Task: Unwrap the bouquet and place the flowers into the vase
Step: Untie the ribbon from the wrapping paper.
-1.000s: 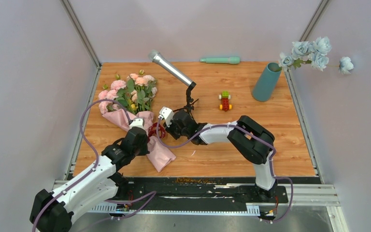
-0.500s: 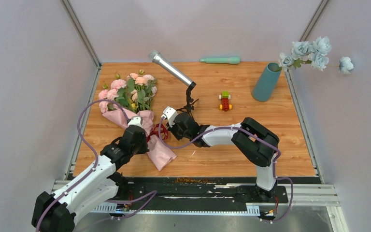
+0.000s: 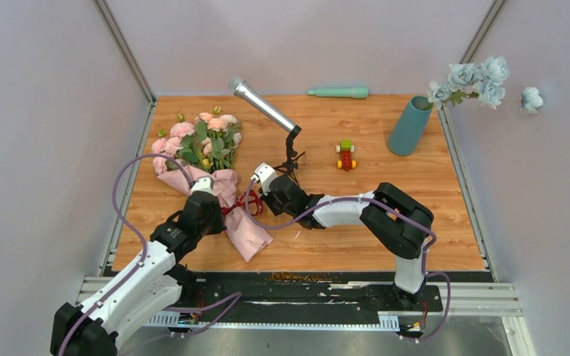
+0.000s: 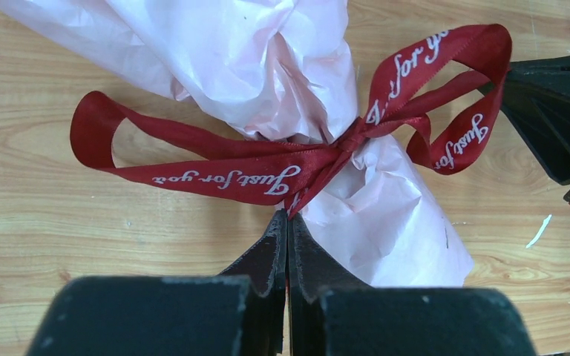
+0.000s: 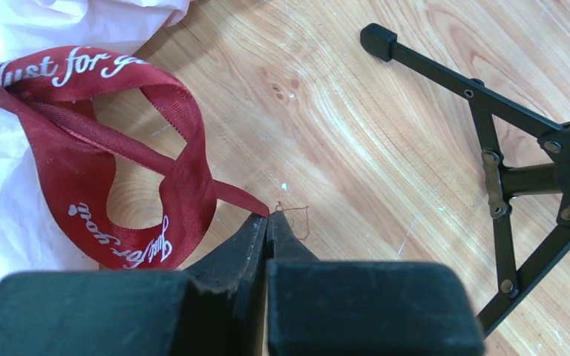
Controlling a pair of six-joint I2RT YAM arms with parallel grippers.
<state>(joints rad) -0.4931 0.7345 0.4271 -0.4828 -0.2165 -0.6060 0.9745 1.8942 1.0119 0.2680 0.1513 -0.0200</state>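
**Ribbon tails pulled apart, bow not yet undone**

Over the last second the left gripper [image 4: 287,216] has eased leftward and the right gripper [image 5: 267,220] rightward. Each is clamped fully shut on a tail end of the ribbon [image 4: 230,174]. The pull looks slight: the knot holds and both loops still stand, so the unwrapping seems barely begun.

The bouquet [image 3: 206,152] lies at the left of the table [image 3: 326,245], with its flowers [image 3: 208,130] toward the far edge. The vase [image 3: 410,126] stands well apart at the far right.

The ribbon is glossy dark red satin with white script. The wrap [image 4: 267,59] is pale pink paper, crinkled and pinched in at the knot. The table is wood-grained board.
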